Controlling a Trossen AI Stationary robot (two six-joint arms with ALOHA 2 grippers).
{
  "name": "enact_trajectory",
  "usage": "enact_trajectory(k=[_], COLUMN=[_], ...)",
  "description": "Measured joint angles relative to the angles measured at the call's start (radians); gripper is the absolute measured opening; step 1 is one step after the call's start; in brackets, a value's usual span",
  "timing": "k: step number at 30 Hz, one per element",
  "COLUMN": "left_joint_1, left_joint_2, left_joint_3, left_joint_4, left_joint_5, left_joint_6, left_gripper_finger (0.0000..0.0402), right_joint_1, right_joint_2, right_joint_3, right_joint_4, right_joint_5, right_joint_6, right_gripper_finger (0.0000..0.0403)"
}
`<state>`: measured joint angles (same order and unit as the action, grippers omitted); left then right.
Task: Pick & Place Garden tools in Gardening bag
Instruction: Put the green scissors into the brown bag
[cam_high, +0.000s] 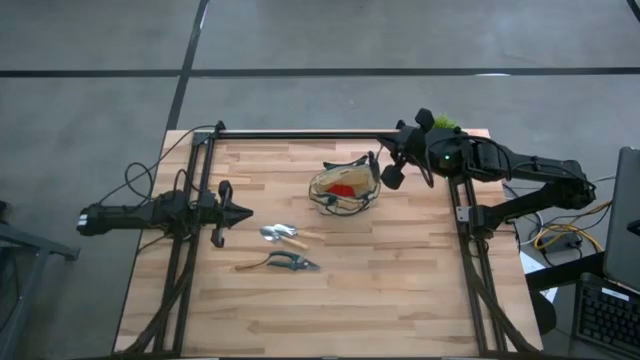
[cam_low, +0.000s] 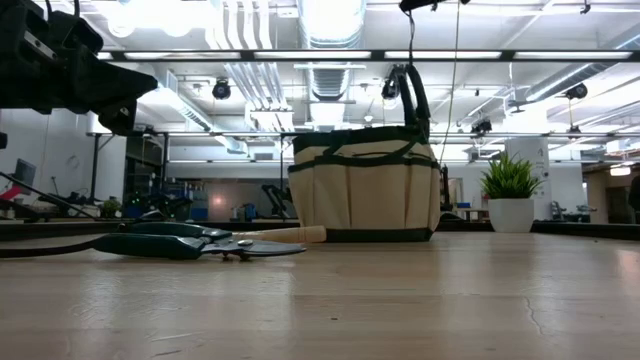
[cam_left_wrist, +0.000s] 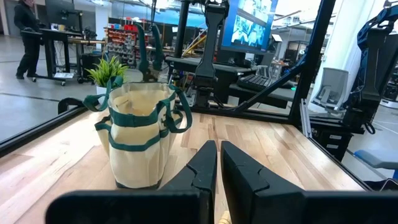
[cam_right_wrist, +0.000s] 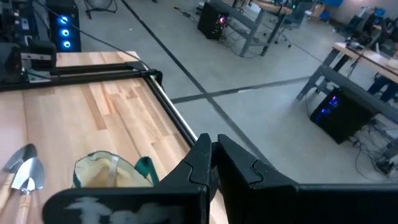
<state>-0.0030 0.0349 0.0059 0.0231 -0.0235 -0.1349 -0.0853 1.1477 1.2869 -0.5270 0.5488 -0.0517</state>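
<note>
The tan gardening bag (cam_high: 345, 188) with dark green trim stands upright on its base at the table's middle. One looped handle (cam_low: 407, 95) sticks up from its rim, and a red item (cam_high: 346, 187) lies inside. The silver-bladed trowel (cam_high: 283, 236) and the dark-handled pruning shears (cam_high: 280, 263) lie flat on the table, nearer than the bag and to its left. My right gripper (cam_high: 388, 170) hangs shut, high over the bag's right rim, with a thin cord between its fingers (cam_right_wrist: 213, 152). My left gripper (cam_high: 248, 211) waits shut and level at the table's left, pointing at the bag (cam_left_wrist: 140, 137).
A small green potted plant (cam_high: 440, 122) stands at the far right corner. Dark frame rails (cam_high: 300, 134) run along the far edge and down both sides. Bare wood lies near the front edge. A keyboard (cam_high: 605, 315) sits off the table at the right.
</note>
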Motion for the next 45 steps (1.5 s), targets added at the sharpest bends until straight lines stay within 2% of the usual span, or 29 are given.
enact_trajectory(k=[14,19,23,39,45], left_joint_1=[0.0,0.0,0.0,0.0,0.0], left_joint_2=[0.0,0.0,0.0,0.0,0.0], left_joint_3=[0.0,0.0,0.0,0.0,0.0], left_joint_4=[0.0,0.0,0.0,0.0,0.0], left_joint_5=[0.0,0.0,0.0,0.0,0.0], left_joint_6=[0.0,0.0,0.0,0.0,0.0], left_gripper_finger=[0.0026,0.0026,0.0026,0.0026,0.0026], right_joint_1=[0.014,0.023,0.024,0.055,0.055], right_joint_2=[0.0,-0.002,-0.004,0.04,0.046], right_joint_3=[-0.05,-0.053,-0.058,-0.12,-0.135], right_joint_4=[-0.043,-0.148,-0.22,-0.224,-0.227], right_joint_5=[0.001,0.103,0.133,0.045,0.045], right_joint_6=[0.053,0.099,0.139,0.212,0.225], right_gripper_finger=[0.0011,0.0011,0.0011,0.0011,0.0011])
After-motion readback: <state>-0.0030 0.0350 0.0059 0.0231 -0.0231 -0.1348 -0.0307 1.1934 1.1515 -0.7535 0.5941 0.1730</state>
